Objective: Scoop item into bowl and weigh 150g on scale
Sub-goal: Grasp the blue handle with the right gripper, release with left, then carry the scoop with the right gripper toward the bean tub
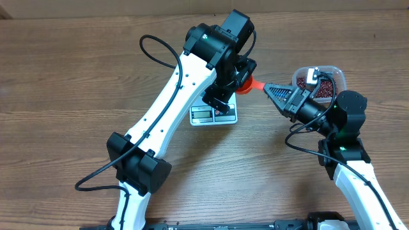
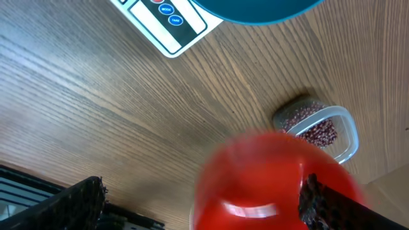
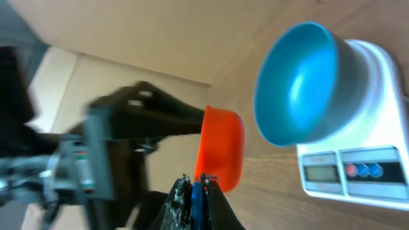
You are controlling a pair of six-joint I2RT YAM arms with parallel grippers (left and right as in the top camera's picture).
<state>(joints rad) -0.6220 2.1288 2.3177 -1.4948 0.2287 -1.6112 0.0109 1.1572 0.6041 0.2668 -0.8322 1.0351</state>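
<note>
Lettering on the scale [image 3: 358, 176] buttons is too small to read. The blue bowl [image 3: 300, 89] on it looks empty. The clear tub [image 2: 349, 131] holds maroon beans [image 2: 316, 131]. The left gripper [image 2: 204, 185] jaws gape wide; the right gripper [image 3: 198, 185] jaws pinch the red scoop [image 3: 222, 150].

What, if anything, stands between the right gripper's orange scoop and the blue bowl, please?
Sideways nothing visible: open air separates scoop and bowl. From overhead, the left arm covers the bowl, its open fingers beside the scoop.

You see a bright blue bowl [image 3: 300, 89] on a white scale [image 3: 383, 115], an orange-red scoop [image 3: 220, 147], maroon beans [image 1: 324, 88] at three o'clock, and a brown wood-grain desk [image 1: 77, 76].
</note>
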